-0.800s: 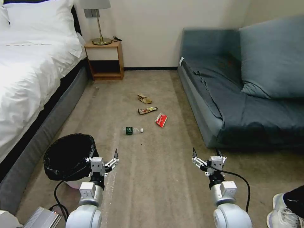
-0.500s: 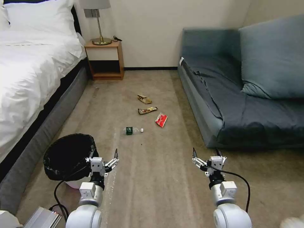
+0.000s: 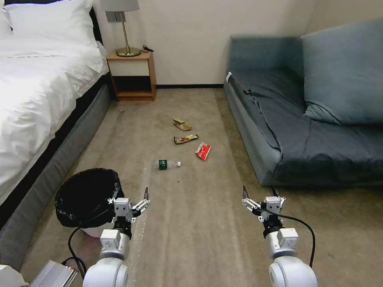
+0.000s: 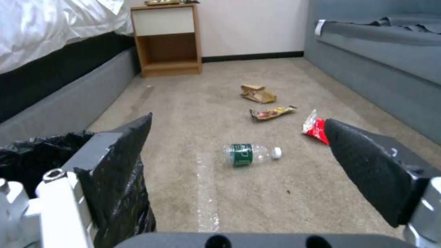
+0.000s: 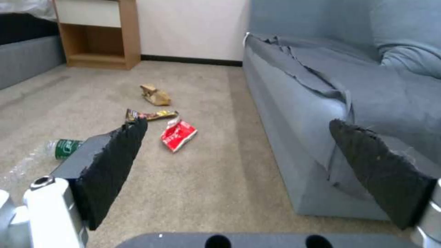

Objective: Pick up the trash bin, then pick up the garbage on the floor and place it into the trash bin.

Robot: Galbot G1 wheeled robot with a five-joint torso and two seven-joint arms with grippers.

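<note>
The trash bin point(image 3: 85, 197), white with a black bag over its rim, stands on the carpet beside the bed. My left gripper point(image 3: 130, 195) hangs open just right of it, one finger close to the bag point(image 4: 27, 155). The right gripper point(image 3: 260, 192) is open too, over bare carpet near the sofa's corner. Ahead lies the garbage: a clear bottle point(image 3: 166, 164) with a green label, a red-and-white wrapper point(image 3: 203, 151), a brown-gold wrapper point(image 3: 185, 139) and a tan paper bag point(image 3: 182, 124). The bottle point(image 4: 250, 153) shows between the left fingers, the red wrapper point(image 5: 178, 135) between the right ones.
A white bed point(image 3: 36, 87) runs along the left and a blue-grey sofa point(image 3: 311, 131) along the right. A wooden nightstand point(image 3: 133, 75) with a lamp stands against the far wall. The carpet strip between bed and sofa is open. A grey box point(image 3: 52, 275) sits at the lower left.
</note>
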